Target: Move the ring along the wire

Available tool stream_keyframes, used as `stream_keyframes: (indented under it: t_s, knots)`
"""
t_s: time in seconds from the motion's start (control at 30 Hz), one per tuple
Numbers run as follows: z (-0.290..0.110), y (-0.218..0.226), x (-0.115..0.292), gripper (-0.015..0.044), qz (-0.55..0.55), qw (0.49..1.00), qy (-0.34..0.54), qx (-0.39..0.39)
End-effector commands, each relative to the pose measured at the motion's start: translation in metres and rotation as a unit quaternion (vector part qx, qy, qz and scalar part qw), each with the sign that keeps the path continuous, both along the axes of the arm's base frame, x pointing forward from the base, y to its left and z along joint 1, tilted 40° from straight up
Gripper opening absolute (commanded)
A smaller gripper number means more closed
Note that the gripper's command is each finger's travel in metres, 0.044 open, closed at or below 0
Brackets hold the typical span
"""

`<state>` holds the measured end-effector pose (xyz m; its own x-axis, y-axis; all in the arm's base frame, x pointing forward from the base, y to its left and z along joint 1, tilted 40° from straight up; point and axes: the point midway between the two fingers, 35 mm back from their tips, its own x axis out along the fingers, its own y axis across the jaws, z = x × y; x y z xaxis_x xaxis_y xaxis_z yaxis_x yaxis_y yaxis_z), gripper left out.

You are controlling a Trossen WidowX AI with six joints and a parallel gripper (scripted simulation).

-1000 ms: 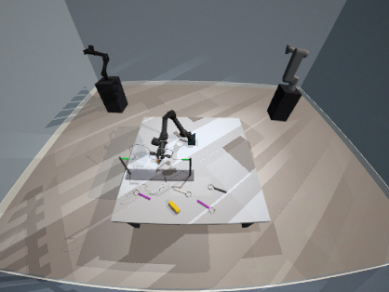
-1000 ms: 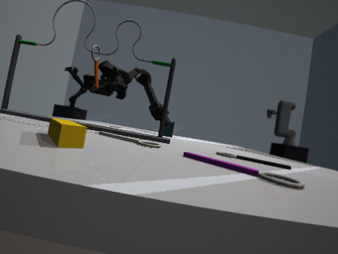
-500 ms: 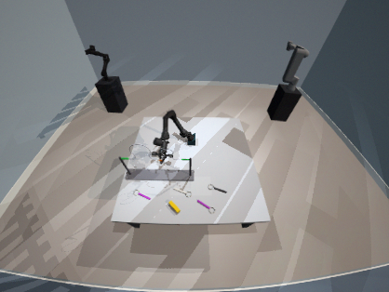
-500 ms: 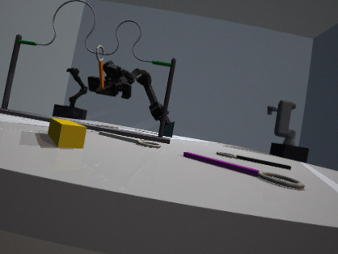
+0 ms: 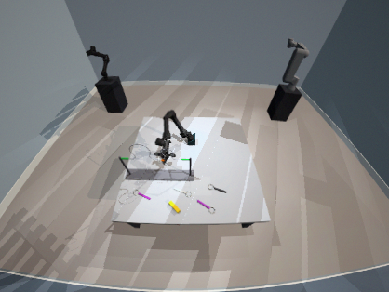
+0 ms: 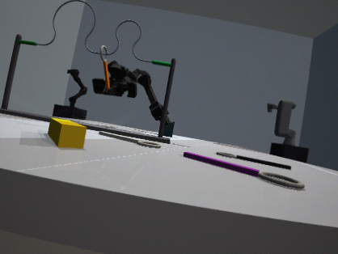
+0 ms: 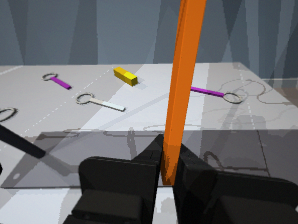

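My gripper is shut on the lower end of the orange handle and holds it nearly upright. The grey ring at the handle's top is around the thin grey wire, in the dip about midway between the two posts. I cannot tell whether the ring touches the wire. The left post carries a green part. The right post carries a green part.
On the table in front of the wire stand lie a yellow block, two purple-handled rings, a white-handled ring and a black-handled ring. Two other arms stand on the floor behind.
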<state>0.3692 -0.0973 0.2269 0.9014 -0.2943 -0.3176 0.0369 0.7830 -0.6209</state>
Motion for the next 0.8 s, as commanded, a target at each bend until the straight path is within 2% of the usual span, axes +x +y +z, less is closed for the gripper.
stream_keyframes:
  t_s: [0.0,0.3,0.77]
  knots:
    - [-0.006,0.008,-0.003,-0.0150,-0.001,1.000,0.002,0.024]
    - [-0.019,0.029,-0.004,-0.0150,-0.001,0.995,0.009,0.094]
    - [-0.032,0.077,-0.009,-0.0150,0.001,0.968,0.023,0.252]
